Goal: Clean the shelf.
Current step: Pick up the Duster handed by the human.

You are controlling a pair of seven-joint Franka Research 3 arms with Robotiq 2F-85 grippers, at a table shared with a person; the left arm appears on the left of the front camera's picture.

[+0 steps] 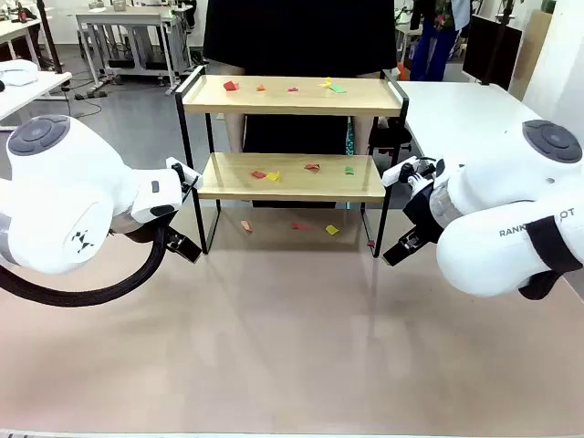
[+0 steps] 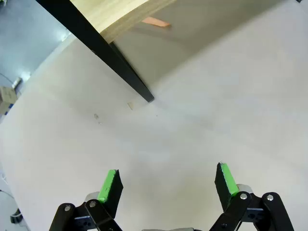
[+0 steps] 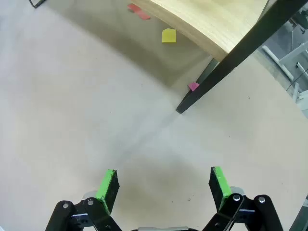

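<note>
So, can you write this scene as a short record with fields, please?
shelf: two wooden boards in a black frame, on the table
scraps: small, coloured, on both boards and on the table beneath
left claw: open, empty, above the table near the left front leg
right claw: open, empty, above the table near the right front leg
person: stands behind the shelf

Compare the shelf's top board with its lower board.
The top board sits high in the black frame of the shelf, while the lower board sits about midway down the legs. Frame rails rise above the top board's ends; the lower board's ends sit between the legs. I count five coloured scraps on the top board and four on the lower board. Both are light wood and still littered.
</note>
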